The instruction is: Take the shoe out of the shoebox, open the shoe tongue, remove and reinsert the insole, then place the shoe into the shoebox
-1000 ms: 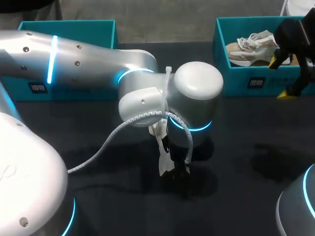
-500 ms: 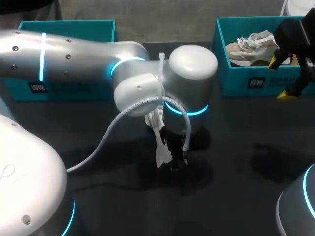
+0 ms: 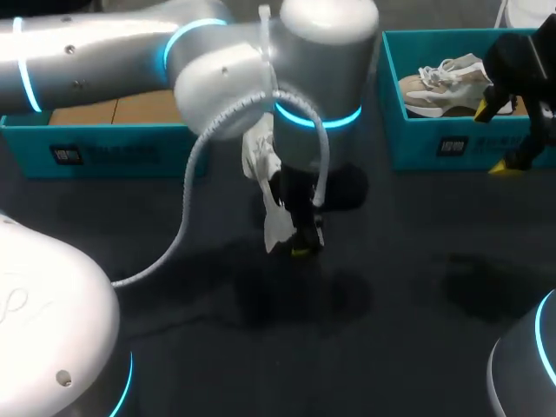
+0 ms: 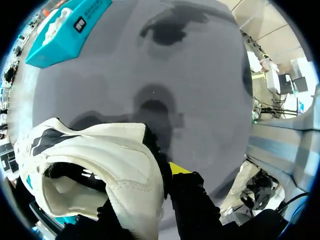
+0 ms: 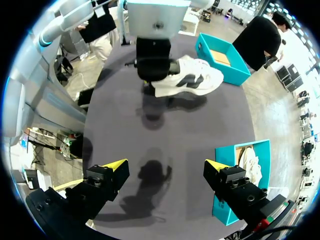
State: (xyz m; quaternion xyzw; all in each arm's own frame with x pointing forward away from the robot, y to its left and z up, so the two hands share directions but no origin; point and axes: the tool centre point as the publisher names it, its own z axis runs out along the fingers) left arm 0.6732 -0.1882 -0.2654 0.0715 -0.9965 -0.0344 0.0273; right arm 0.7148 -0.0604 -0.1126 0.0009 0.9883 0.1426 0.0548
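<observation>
Two teal shoeboxes are sitting along the far edge of the dark desk (image 3: 408,321). The left shoebox (image 3: 104,152) is showing its brown cardboard floor, while the right shoebox (image 3: 452,143) is holding a beige laced shoe (image 3: 443,78) lying on its side.

Between the two boxes, the left arm (image 3: 217,78) is reaching in over the desk. The left jaws are clamped on a white shoe (image 3: 265,187) with black markings, gripping it at the rim of its opening. One yellow-tipped finger (image 4: 177,168) is pressing against the outside of the collar, and the other is mostly hidden behind the shoe's wall.

The white shoe is held roughly level in the jaws above the desk, throwing a shadow on the surface beneath it, and is well apart from both boxes.

At the right, the right arm (image 3: 521,69) is hovering just in front of the right shoebox. The right jaws are spread wide and gripping nothing — both yellow tips (image 5: 116,165) are pointing down at the desk.
</observation>
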